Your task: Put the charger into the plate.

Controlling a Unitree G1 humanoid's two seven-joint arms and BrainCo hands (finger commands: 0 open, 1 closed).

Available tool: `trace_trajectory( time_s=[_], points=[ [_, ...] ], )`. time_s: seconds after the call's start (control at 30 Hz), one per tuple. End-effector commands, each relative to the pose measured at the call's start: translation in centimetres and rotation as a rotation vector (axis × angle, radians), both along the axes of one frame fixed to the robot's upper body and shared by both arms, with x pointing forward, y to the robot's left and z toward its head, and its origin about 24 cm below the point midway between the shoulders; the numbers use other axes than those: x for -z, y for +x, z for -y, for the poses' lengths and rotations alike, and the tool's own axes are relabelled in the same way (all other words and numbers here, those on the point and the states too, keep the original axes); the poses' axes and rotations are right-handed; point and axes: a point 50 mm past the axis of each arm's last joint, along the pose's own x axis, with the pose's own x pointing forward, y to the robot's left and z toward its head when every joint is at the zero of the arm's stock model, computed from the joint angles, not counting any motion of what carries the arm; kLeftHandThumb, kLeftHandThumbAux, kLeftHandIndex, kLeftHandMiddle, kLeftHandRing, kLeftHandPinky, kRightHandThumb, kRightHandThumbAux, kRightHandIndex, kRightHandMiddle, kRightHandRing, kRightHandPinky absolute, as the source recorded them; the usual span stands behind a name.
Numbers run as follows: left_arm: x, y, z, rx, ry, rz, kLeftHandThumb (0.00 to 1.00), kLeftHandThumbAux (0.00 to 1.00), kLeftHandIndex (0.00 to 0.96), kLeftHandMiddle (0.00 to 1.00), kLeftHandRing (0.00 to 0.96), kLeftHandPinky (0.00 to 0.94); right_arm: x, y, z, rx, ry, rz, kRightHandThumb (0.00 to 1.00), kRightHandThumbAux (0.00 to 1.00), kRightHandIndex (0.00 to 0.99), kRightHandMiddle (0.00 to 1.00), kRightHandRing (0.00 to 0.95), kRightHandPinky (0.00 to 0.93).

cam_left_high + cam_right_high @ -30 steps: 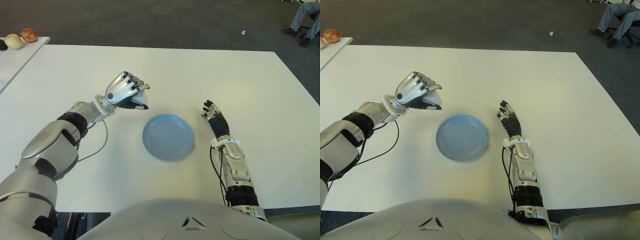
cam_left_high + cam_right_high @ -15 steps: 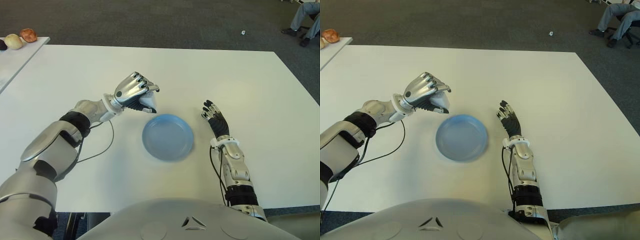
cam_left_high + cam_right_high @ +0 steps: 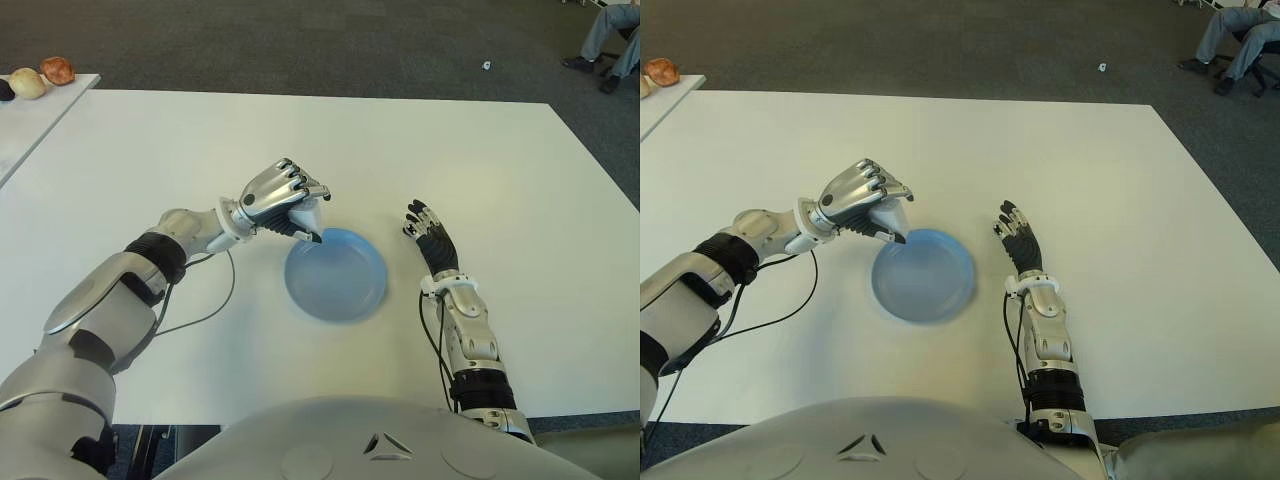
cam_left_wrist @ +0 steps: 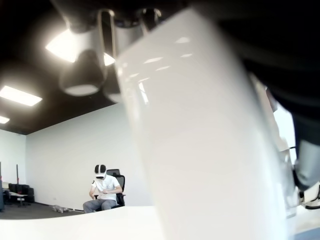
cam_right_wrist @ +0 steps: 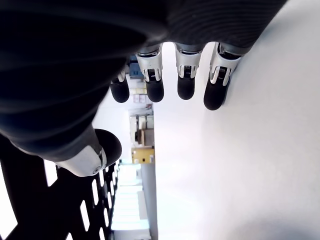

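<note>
The left hand [image 3: 283,190] curls its fingers around the white charger [image 3: 309,216] over the blue plate's [image 3: 336,275] far left rim. The right hand [image 3: 428,232], fingers spread, shows right of it. No writing shows.

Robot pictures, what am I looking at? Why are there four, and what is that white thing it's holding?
This is a robot shaped like a person, with two metal arms and hands with fingers. Two pictures come from cameras in its head, looking down at a white table. The other two come from small cameras on its wrists, very close to each hand, so they look strange.

On the table lies a blue plate. The left hand is curled around a white charger and holds it over the plate's far-left rim. In the left wrist picture the charger fills most of the view.

The right hand shows to the right of the plate, fingers open, holding nothing. A person sits far off.
</note>
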Motion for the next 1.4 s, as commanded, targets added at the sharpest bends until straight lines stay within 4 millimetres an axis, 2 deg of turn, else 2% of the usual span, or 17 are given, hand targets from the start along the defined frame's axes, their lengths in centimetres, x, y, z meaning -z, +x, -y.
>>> trace_trajectory(
  time_s=[0.03, 0.67, 1.4],
  points=[
    [0.4, -0.4, 0.5, 0.028, 0.025, -0.016, 0.752, 0.698, 0.442, 0.879, 0.872, 0.846, 0.4, 0.1, -0.3, -0.003, 0.006, -0.027, 0.0, 0.591, 0.0, 0.037, 0.021, 0.0],
    [0.9, -1.3, 1.8, 0.089, 0.099, -0.073, 0.75, 0.698, 0.442, 0.866, 0.863, 0.856, 0.4, 0.1, -0.5, -0.002, 0.012, -0.03, 0.0, 0.582, 0.0, 0.036, 0.021, 0.0],
    [1.1, -2.1, 2.7, 0.121, 0.053, -0.134, 0.748, 0.698, 0.442, 0.866, 0.866, 0.861, 0.5, 0.1, -0.8, 0.002, 0.015, -0.036, 0.0, 0.578, 0.0, 0.039, 0.023, 0.0]
  ],
)
